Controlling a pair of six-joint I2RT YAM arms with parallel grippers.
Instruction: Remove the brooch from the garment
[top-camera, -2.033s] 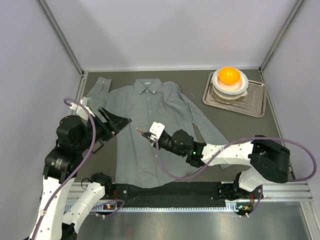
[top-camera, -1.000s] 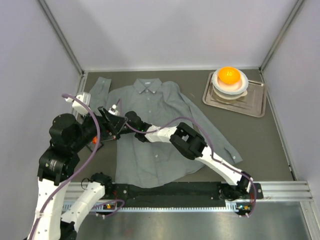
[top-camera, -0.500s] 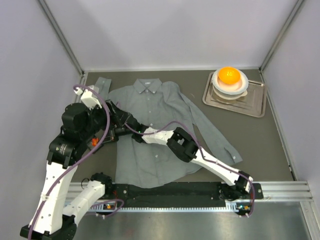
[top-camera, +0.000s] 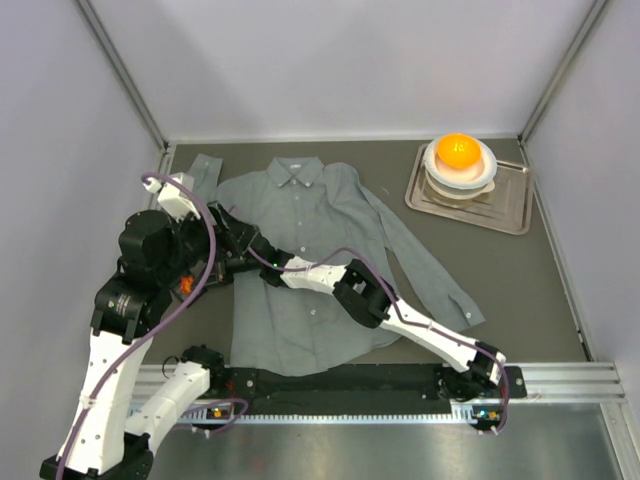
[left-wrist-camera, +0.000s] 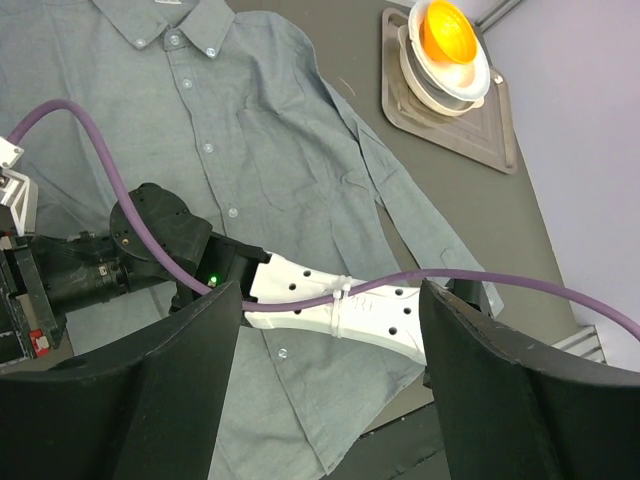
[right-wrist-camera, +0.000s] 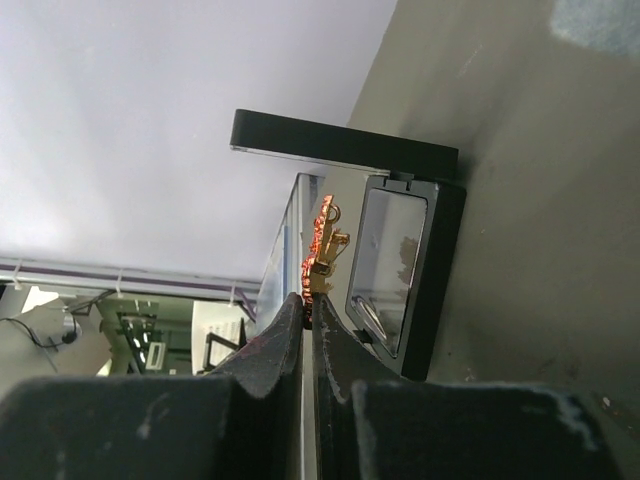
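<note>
Right wrist view: right gripper pinched shut on brooch, frame centre; left gripper wide open, empty; about to release the brooch into the open box.

overhead and left wrist over garment

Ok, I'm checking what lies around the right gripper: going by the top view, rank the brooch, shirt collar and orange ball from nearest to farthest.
1. brooch, pinched in the right gripper, left side.
2. shirt collar, far middle.
3. orange ball, far right corner.
</note>
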